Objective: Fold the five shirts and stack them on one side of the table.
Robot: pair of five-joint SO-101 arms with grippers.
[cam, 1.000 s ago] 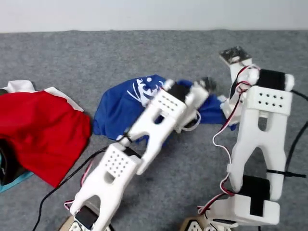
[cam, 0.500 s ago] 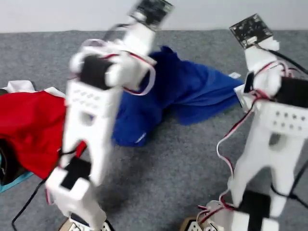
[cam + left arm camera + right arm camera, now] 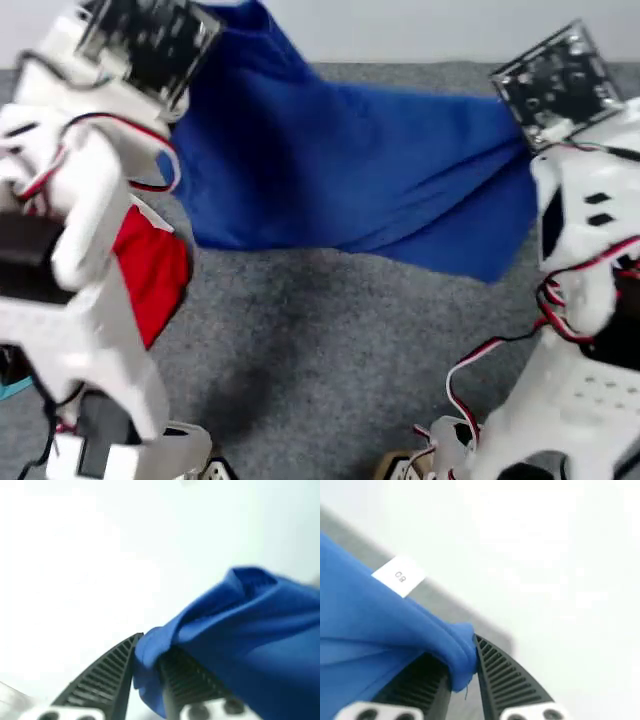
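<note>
While both arms stand raised at the near edge of the grey bench (image 3: 330, 375), a red shirt (image 3: 152, 272) is seen lying on it beside the left arm. Farther back, the blue shirt (image 3: 350, 180) is held up, stretched between the arms. One bunched edge is clamped in the left jaws, and another in the right jaws, near a white tag (image 3: 398, 576).
</note>
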